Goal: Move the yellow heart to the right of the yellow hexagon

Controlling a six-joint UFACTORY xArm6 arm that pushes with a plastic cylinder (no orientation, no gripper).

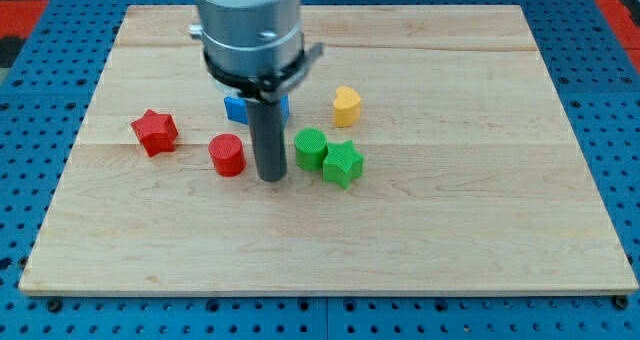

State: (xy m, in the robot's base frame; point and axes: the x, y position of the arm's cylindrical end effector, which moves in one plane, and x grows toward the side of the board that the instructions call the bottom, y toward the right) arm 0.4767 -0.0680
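Note:
The yellow heart sits on the wooden board, right of centre toward the view's top. No yellow hexagon shows; the arm's body hides part of the board at the view's top. My tip rests on the board between the red cylinder on its left and the green cylinder on its right. It is below and left of the yellow heart, well apart from it.
A green star touches the green cylinder's right side. A blue block, shape unclear, sits partly hidden behind the rod. A red star lies at the view's left. A blue pegboard surrounds the board.

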